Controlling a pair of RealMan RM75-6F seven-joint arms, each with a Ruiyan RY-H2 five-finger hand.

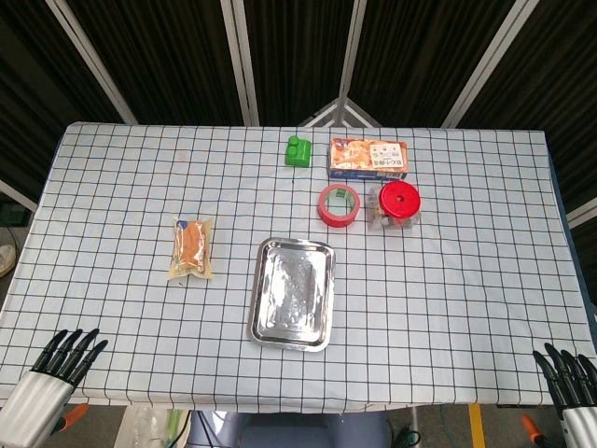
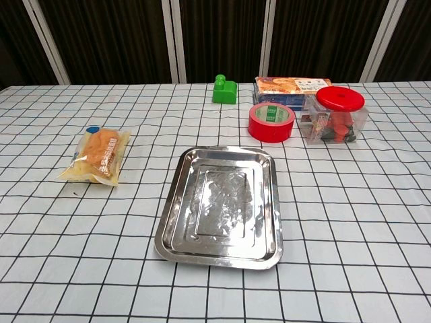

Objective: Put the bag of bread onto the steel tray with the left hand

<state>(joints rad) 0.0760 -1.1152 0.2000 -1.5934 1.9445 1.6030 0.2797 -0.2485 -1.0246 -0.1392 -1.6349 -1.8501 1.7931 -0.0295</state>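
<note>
A clear bag of bread [image 1: 191, 248] [image 2: 100, 155] lies flat on the checked tablecloth, left of centre. The steel tray [image 1: 263, 313] [image 2: 176, 229] sits empty near the table's middle, to the right of the bag and apart from it. My left hand [image 1: 67, 354] hovers at the table's near left corner, fingers stretched out and holding nothing, well short of the bag. My right hand [image 1: 567, 368] is at the near right corner, fingers likewise extended and empty. Neither hand shows in the chest view.
Behind the tray stand a red tape roll [image 1: 339, 205] [image 2: 271, 122], a clear jar with a red lid [image 1: 398, 206] [image 2: 335, 116], an orange box [image 1: 367, 158] [image 2: 291, 85] and a green block [image 1: 298, 150] [image 2: 224, 89].
</note>
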